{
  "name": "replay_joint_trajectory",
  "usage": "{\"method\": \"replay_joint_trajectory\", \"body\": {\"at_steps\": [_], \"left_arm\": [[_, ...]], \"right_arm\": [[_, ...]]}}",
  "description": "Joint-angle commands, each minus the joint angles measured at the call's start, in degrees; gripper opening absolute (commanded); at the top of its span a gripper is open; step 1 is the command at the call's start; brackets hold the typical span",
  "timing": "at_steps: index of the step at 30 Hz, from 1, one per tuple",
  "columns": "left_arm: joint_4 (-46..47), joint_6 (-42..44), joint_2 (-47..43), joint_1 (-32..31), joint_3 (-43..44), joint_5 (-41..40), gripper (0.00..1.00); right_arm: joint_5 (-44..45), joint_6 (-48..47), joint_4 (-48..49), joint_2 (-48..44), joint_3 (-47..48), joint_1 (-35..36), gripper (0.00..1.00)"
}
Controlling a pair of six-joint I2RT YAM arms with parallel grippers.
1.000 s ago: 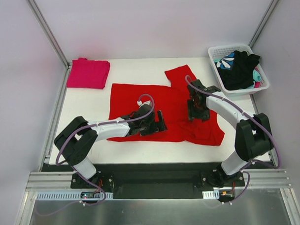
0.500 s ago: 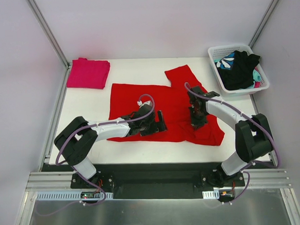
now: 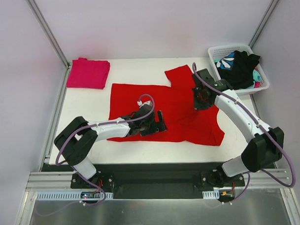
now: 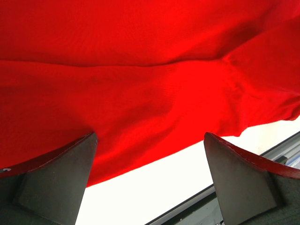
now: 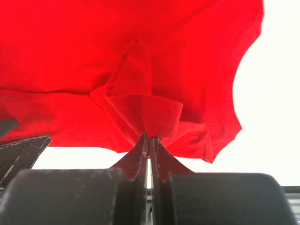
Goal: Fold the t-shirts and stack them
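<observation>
While the right gripper point(image 5: 148, 140) stands fully closed on a pinched ridge of the red t-shirt point(image 3: 155, 107), which lies spread just left of the basket point(image 3: 214, 53), the fold is best carried low and steadily away from the basket so the thin pinch does not slip. The left gripper point(image 4: 149, 140), jaws wide and empty, sits over the hem farther from the basket and could pin the cloth. A second earlier the right jaws stood open, farther from the basket; the left arm is unchanged.
</observation>
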Motion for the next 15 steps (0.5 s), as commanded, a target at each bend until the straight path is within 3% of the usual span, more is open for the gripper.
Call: {"method": "replay_joint_trajectory", "body": {"at_steps": [1,15], "left_arm": [[-4.4,0.7,0.2,-0.6,-0.4,-0.3,0.99],[-4.4,0.8,0.6,-0.7,-0.2,-0.5,0.99]], "right_arm": [[7.4,-1.9,-4.9,-1.6,3.5,0.3,0.01],[11.3,-1.8,-4.0,4.3,3.0,0.3,0.01]]}}
